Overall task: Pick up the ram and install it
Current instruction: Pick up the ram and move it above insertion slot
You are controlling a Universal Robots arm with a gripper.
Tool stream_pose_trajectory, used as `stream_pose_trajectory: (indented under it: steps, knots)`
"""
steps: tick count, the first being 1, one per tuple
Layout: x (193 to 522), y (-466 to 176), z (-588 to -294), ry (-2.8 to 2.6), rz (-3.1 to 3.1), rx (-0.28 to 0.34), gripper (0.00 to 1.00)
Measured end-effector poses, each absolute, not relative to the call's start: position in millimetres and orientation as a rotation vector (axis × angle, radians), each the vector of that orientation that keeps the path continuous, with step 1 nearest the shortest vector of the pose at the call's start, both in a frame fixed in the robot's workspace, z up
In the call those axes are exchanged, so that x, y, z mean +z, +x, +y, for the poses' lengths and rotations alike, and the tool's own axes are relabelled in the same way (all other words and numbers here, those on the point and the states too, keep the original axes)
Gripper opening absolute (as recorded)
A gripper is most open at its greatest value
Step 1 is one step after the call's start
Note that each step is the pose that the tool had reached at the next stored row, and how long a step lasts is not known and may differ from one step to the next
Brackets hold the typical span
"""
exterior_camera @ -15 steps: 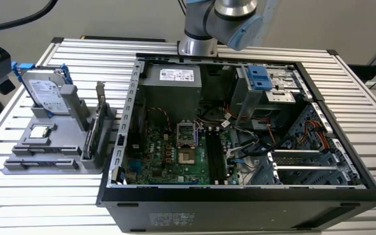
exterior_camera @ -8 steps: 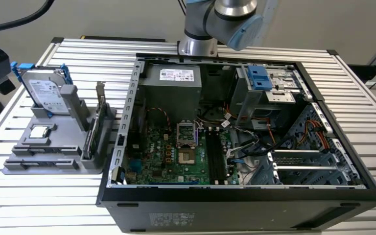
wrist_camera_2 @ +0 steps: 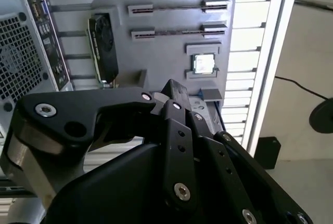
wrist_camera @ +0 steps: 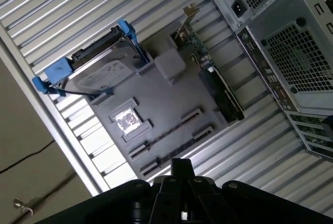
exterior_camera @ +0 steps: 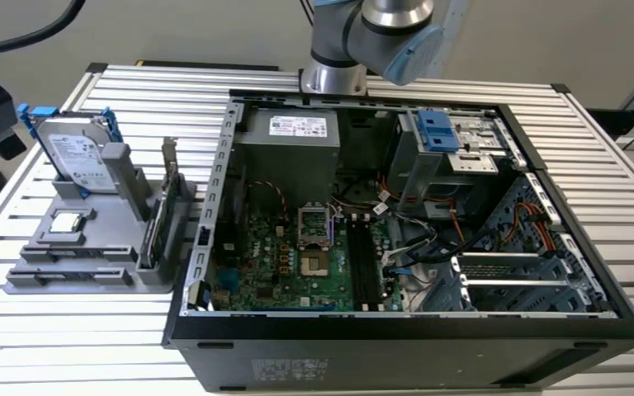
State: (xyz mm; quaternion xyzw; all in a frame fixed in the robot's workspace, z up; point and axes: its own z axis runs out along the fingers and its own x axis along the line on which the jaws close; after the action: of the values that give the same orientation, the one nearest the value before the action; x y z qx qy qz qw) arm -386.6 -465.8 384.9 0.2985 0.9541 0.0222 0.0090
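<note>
First wrist view: the gripper (wrist_camera: 182, 171) hangs above the gray holder (wrist_camera: 166, 99).
It is closed. The ram (wrist_camera: 165, 133) looks to stand on edge in a long slot, close by. I think lining up straight along the stick would work best.

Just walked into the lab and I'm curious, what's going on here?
A robot arm is working beside an open computer case. Its end effector is up off the table, facing the grey holder and touching nothing. The ram sits in that holder, not yet picked up; the motherboard's black slots look empty.
</note>
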Motion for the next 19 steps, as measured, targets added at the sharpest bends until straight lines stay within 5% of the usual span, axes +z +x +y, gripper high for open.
stream_pose_trajectory:
  steps: [19]
  knots:
    - [385.0,-386.6,-465.8,1.079,2.928,0.068,0.0]
